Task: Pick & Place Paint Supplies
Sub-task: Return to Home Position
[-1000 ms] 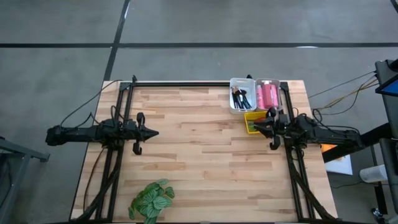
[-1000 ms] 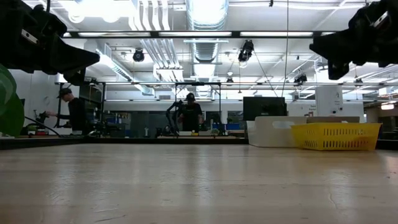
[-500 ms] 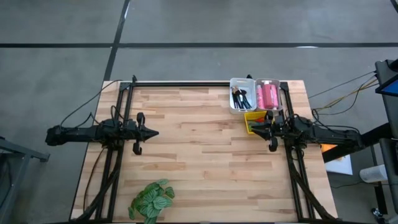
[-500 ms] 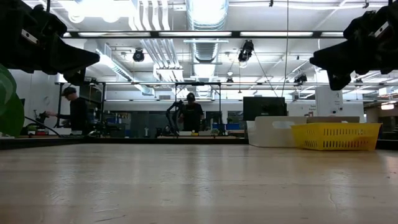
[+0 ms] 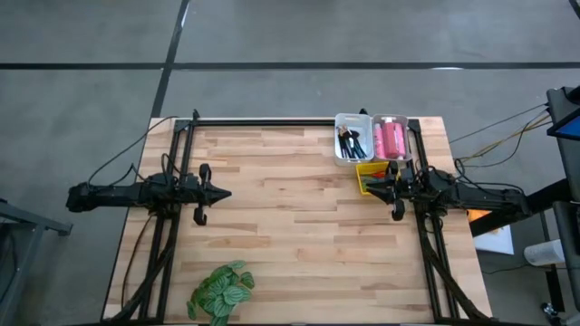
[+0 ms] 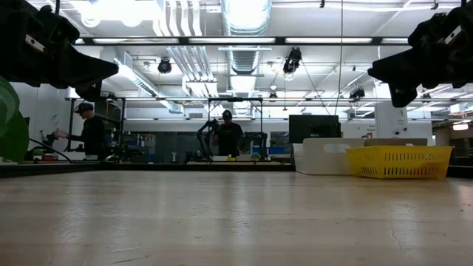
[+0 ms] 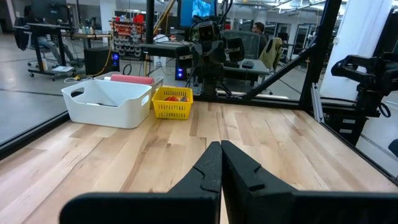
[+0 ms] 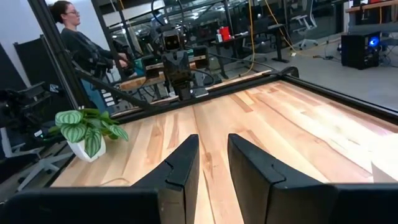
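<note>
My left gripper (image 7: 219, 148) pinched closed, my right gripper (image 8: 213, 140) slightly parted, both empty. Two white bins (image 5: 358, 120), one yellow bin (image 6: 399, 162), one plant (image 5: 220, 290).

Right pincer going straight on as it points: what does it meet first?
The way looks free over the table; the right pincer would likely meet the left pincer facing it.

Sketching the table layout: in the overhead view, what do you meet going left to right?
Left hand → brush bin → tube bin. Left out for overlap: the plant (shares the left hand's span), the yellow bin and the right hand over it (within the bins' span).
</note>
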